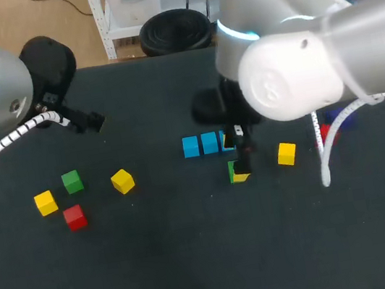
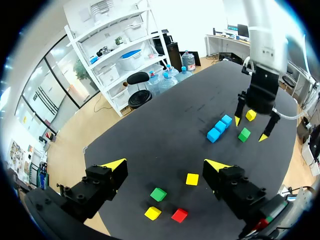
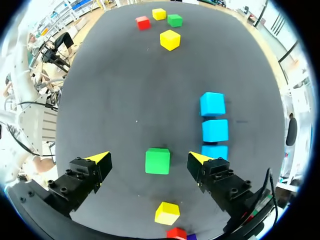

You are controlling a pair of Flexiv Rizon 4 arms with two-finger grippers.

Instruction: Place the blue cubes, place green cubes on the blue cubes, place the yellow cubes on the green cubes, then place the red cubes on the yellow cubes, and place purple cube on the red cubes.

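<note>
Hanging over the middle of a dark bench (image 1: 196, 261), the right tool (image 3: 149, 157) stands wide. Its two yellow-tipped fingers straddle a green cube (image 3: 157, 161) with a clear gap on each side, so it holds nothing. The green cube sits flat on the bench.

Just beside the green cube, on the side away from the robot, lies a row of three blue cubes (image 3: 215, 130), set close together in a straight line. The green cube is near the row's right end, which is partly hidden behind one finger.

To the right of the green cube, near it but apart, rests a yellow cube (image 1: 287, 153). Farther right, under the right arm (image 1: 324, 50), a red cube (image 1: 326, 130) shows. A purple cube (image 1: 343, 121) sits right beside it, mostly hidden.

The left tool (image 2: 165, 163) also gapes wide and empty, held above the bench's far left part, well apart from the row.

Below it, a loose group of four lies on the bench. It holds a second green cube (image 1: 72, 181), a second red cube (image 1: 75, 216), an outer yellow cube (image 1: 46, 203) at the group's left and an inner yellow cube (image 1: 122, 181) at its right. None of these four touch.
</note>
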